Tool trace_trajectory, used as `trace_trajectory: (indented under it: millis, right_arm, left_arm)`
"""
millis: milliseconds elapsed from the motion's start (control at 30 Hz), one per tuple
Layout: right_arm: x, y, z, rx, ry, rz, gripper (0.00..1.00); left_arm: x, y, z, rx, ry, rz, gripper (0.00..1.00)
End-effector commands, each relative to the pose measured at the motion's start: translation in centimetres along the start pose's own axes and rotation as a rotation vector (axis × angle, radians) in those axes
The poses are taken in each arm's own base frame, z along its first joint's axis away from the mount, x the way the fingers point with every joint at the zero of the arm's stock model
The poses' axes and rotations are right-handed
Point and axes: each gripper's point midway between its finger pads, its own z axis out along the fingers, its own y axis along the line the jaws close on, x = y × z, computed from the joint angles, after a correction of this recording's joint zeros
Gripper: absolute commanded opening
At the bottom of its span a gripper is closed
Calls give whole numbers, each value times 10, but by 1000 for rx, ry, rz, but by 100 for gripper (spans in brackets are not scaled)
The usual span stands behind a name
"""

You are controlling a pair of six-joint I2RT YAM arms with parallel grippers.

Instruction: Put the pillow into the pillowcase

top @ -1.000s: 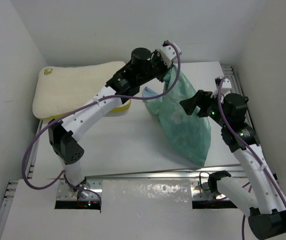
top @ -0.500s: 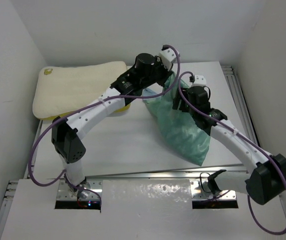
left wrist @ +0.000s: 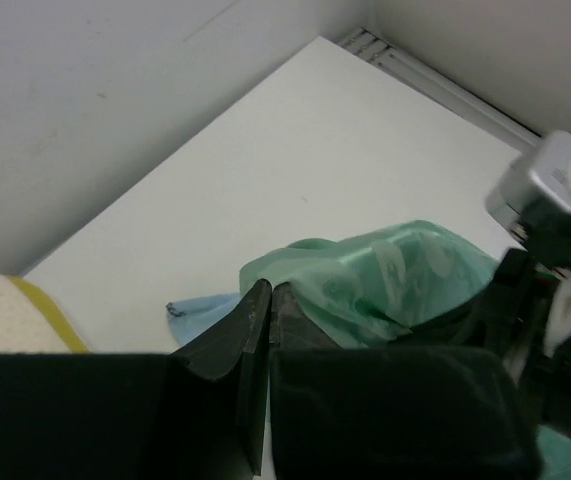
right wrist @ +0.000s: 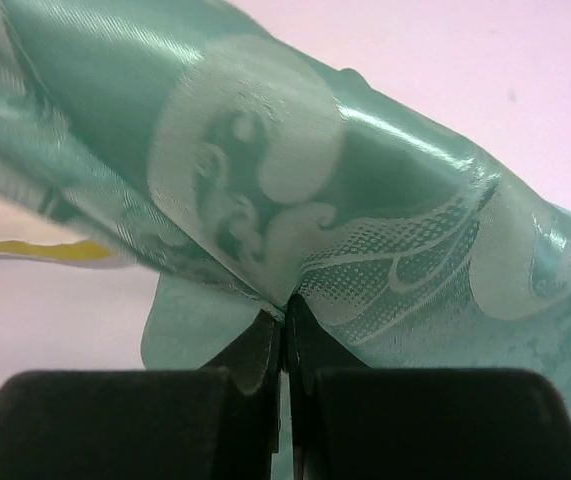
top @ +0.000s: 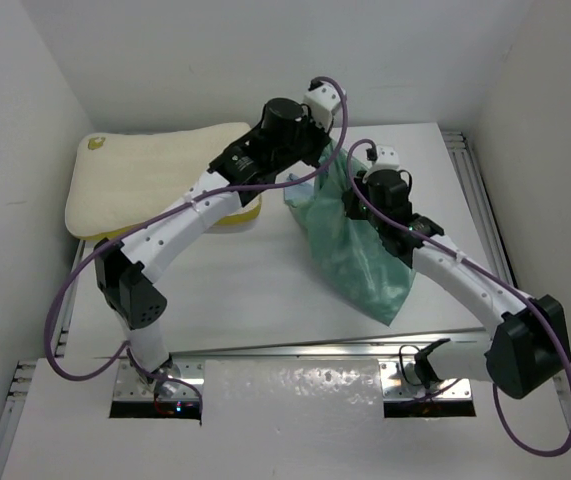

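I see the pillowcase (top: 350, 240), shiny sea-green patterned cloth, hanging crumpled down to the white table (top: 235, 280). My left gripper (left wrist: 270, 296) is clamped on its upper end, and my right gripper (right wrist: 285, 322) pinches a fold just beside. The textured cream pillow (top: 155, 175) lies left of the pillowcase, by the white wall (top: 265, 60).

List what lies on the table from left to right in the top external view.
pillow → pillowcase → metal rail along the table's right edge
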Motion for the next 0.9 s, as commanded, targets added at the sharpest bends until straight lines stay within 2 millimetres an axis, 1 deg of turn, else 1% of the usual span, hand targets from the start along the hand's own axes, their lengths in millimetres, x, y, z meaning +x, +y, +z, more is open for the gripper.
trace_trajectory:
  millis: [0, 33, 67, 100, 133, 167, 200, 233, 267, 300, 333, 367, 400, 433, 467, 500, 533, 567, 600, 633, 667, 700, 733, 767, 800, 833, 867]
  right_arm:
    - [-6, 32, -5, -115, -44, 33, 0]
    - [-5, 50, -7, -153, -42, 24, 0]
    - [-5, 72, -8, -197, -37, 28, 0]
    - [0, 72, -6, -196, -23, 25, 0]
    - [-7, 95, -12, -252, -26, 46, 0]
    - [-5, 107, -15, -294, -13, 49, 0]
    - [-7, 118, -21, -338, -12, 60, 0]
    - [1, 124, -27, -373, 18, 104, 0]
    - [4, 119, -35, -377, -1, 160, 0]
    - [-15, 124, -47, -409, -52, 201, 0]
    - [6, 100, -43, -334, -59, 226, 0]
    - [8, 87, -47, -300, -98, 261, 0]
    - [6, 74, -51, -269, -158, 300, 0]
    - [19, 36, -56, -145, -220, 335, 0]
    - [27, 13, -58, -59, -242, 341, 0]
    - [35, -13, -61, 45, -261, 369, 0]
    - [33, -50, -72, 201, -330, 395, 0]
    - [53, -75, -78, 316, -275, 350, 0]
    - [52, -96, -85, 397, -268, 329, 0]
    - [42, -103, -92, 433, -271, 312, 0]
    - [53, -119, -100, 509, -210, 262, 11]
    - [42, -130, -106, 555, -213, 272, 39]
    - [42, -137, -108, 583, -186, 259, 55]
    - [46, -145, -111, 604, -143, 252, 68]
    - [38, -142, -112, 592, -138, 252, 80]
    - [36, -140, -111, 577, -123, 255, 92]
    - [38, -129, -105, 513, -75, 245, 95]
  left_arm:
    - [-56, 51, -24, -185, -129, -17, 0]
    - [-62, 59, -27, -218, -147, 22, 0]
    - [-77, 69, -37, -263, -183, 78, 0]
    - [-77, 70, -37, -267, -178, 114, 0]
    - [-94, 67, -41, -263, -239, 148, 0]
    - [-111, 65, -53, -263, -297, 173, 0]
    - [-121, 62, -57, -266, -333, 216, 0]
    - [-131, 54, -58, -256, -388, 222, 0]
    - [-130, 45, -52, -214, -400, 232, 0]
    - [-123, 39, -44, -180, -395, 231, 0]
    - [-122, 32, -37, -152, -424, 222, 0]
    - [-107, 21, -22, -96, -414, 228, 6]
    - [-81, 12, -5, -53, -373, 225, 14]
    - [-58, -5, 16, 38, -338, 236, 23]
    - [-42, -12, 28, 76, -302, 223, 50]
    - [-38, -21, 36, 116, -284, 166, 67]
    - [-5, -34, 53, 187, -188, 142, 93]
    - [0, -41, 56, 215, -152, 78, 100]
    - [-6, -45, 55, 236, -153, 53, 100]
    - [-6, -52, 50, 282, -142, 42, 100]
    - [-9, -55, 47, 303, -143, 41, 100]
    - [-18, -57, 38, 314, -149, 49, 100]
    - [-24, -54, 34, 304, -150, 47, 100]
    - [-41, -49, 27, 283, -174, 55, 100]
    - [-39, -44, 22, 262, -140, 62, 100]
    - [-50, -30, 12, 193, -151, 74, 100]
    - [-51, -19, 7, 139, -142, 105, 100]
